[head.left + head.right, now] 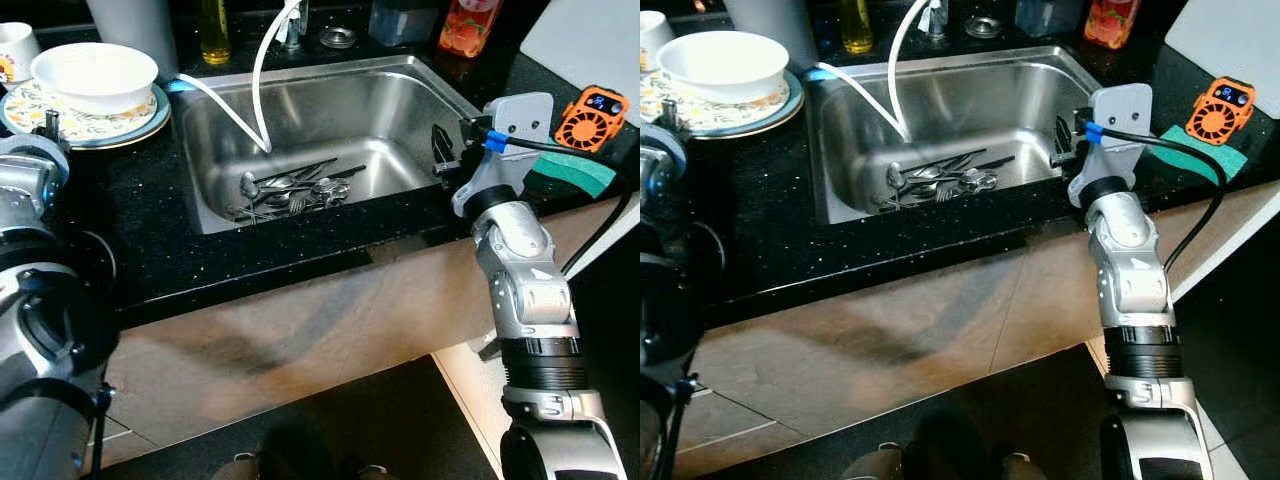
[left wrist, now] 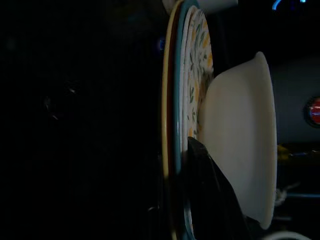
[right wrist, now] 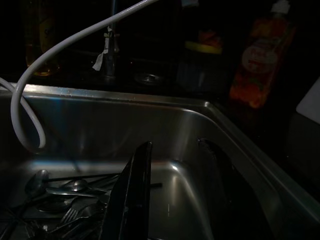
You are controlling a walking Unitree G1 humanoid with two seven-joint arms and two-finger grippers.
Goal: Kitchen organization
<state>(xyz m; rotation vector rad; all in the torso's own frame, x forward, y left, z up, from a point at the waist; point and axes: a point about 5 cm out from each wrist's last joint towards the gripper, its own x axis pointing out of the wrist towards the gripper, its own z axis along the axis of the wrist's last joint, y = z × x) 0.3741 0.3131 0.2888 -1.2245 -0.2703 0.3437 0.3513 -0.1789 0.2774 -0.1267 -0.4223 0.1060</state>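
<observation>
A steel sink holds a pile of cutlery on its floor, and a white hose loops into it. My right gripper hangs open and empty at the sink's right rim, above the basin and to the right of the cutlery. On the counter at the far left, a white bowl sits on a stack of floral plates. My left gripper is at the near rim of that stack, right beside the bowl.
A white cup stands behind the plates. Behind the sink are a yellow bottle and an orange soap bottle. An orange fan and a green cloth lie right of the sink on the black counter.
</observation>
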